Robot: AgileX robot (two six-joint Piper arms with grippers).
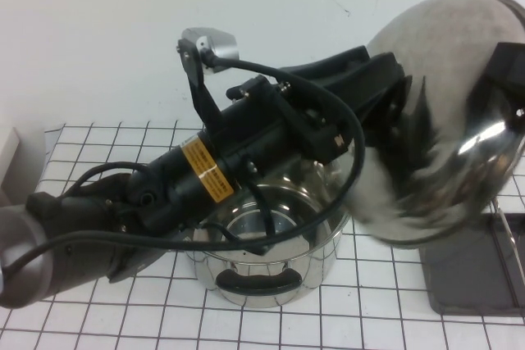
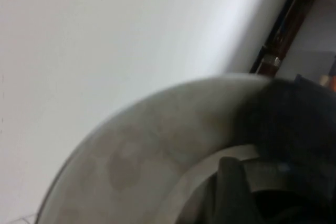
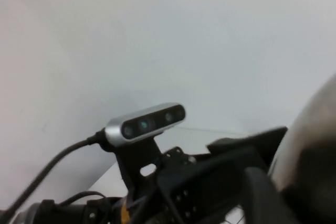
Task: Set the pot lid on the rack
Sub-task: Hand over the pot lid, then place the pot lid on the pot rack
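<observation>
We see the left gripper [image 1: 392,100] apparently clamping the round shiny steel pot lid [image 1: 443,120] (tilted) above the dark grey rack [image 1: 472,272], right gripper also at the lid

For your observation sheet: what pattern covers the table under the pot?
A white cloth with a black grid, clearest in the high view.

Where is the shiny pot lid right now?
In the high view, the pot lid is up in the air on the right, held by the left end effector, above the rack beside the pot.
</observation>
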